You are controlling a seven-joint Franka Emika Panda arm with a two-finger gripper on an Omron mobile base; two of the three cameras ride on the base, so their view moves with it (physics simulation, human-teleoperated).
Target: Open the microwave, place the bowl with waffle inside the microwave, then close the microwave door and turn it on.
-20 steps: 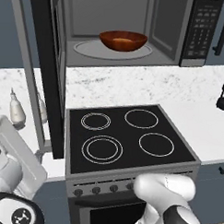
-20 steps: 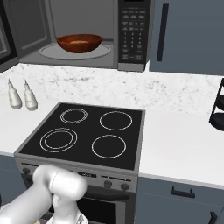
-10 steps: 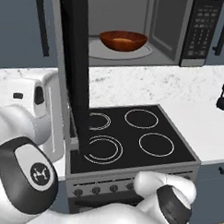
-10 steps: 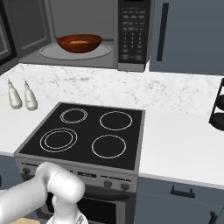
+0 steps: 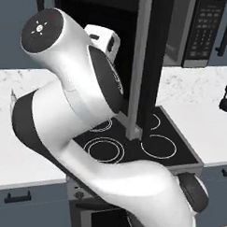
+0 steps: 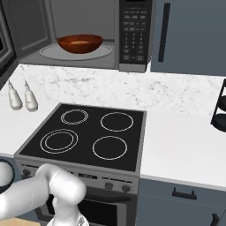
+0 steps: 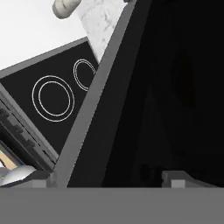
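The microwave (image 6: 134, 35) stands open above the counter. Inside it, the reddish-brown bowl (image 6: 79, 43) sits on the round turntable; the waffle in it shows as a faint paler patch. The microwave door (image 5: 152, 65) stands partly swung, its grey edge toward the left base camera, and it hides the bowl there. In the hand view my gripper (image 7: 109, 180) is open, close up against the door's dark panel (image 7: 153, 87), one fingertip (image 7: 41, 179) near the grey frame edge. My white arm rises large in the left base view, left of the door.
Below the microwave lies the black four-ring cooktop (image 6: 88, 132). Two shakers (image 6: 22, 96) stand on the marble counter to its left. A black wire rack (image 6: 219, 110) sits at the counter's right end. Blue-grey cabinets (image 6: 190, 35) flank the microwave.
The door has swung from wide open toward the microwave's front. My arm has risen on the left and moved with the door. The bowl has not moved.
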